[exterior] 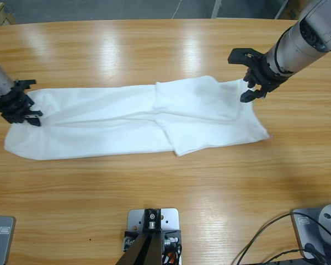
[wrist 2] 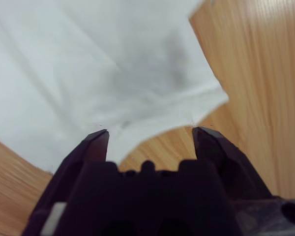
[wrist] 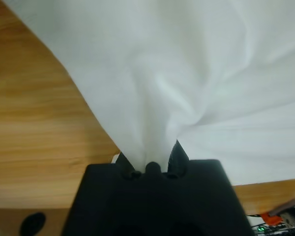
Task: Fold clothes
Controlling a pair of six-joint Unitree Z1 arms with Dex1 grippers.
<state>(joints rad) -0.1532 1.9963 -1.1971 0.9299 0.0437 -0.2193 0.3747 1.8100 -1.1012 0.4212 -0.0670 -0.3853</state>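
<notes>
White cotton T-shirt (exterior: 127, 121) lies long and creased, left hand (exterior: 23, 113) pinching it.

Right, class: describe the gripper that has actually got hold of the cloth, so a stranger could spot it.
Start at the long wooden table and follow the white T-shirt to its end. The left gripper sits there, jaws shut on bunched cloth; the right gripper is open.

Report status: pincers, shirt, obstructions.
Left pincer shut on T-shirt at its end. Right pincer open at the opposite edge, not gripping. Shirt folded lengthwise, flat on table. Nothing in the way.
</notes>
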